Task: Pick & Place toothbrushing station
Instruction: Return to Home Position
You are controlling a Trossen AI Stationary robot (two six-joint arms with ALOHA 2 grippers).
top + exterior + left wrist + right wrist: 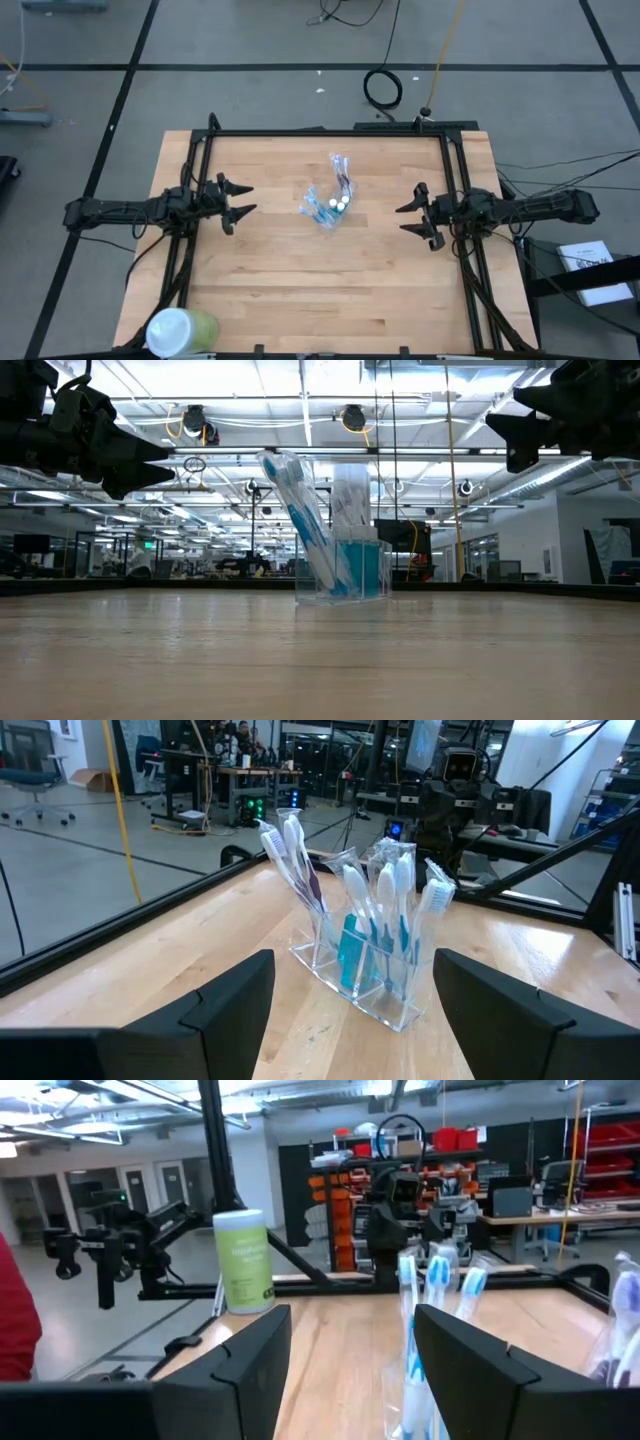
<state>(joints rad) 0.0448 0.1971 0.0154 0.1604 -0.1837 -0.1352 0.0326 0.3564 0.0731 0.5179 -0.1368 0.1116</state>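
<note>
Green cup (182,330): a pale green cup with a white lid. It stands upright at the counter's near left corner, close to the edge.

Counter (270,290): light wood planks with a dark frame along the sides and the far edge.

Left tool (243,199): it hangs above the left part of the counter, midway between the near and far edges. It is raised well off the surface. The fingers are partly open with nothing between them, and they point toward the counter's middle.

Right tool (402,218): it hangs above the right part of the counter at about the same depth, also raised. The fingers are partly open and hold nothing, and they face the counter's middle.

Organizer (365,970): a small clear plastic stand divided into compartments. It sits flat on the middle of the counter, well apart from both tools.

Toothbrushes (290,850): about six slim brushes with white heads and blue or purple handles stand head-up in the organizer on the counter's middle. One group leans out at a clear tilt from an end compartment. The others stand close to upright in the compartments beside it. Some seem to be in clear sleeves.

Tubes (350,948): small teal-and-white tubes stand low inside the organizer among the upright brushes. From above their round ends form a tight cluster. I cannot tell which compartment they are in.

Cable (382,88): a dark coil lies on the floor beyond the counter's far edge.
</note>
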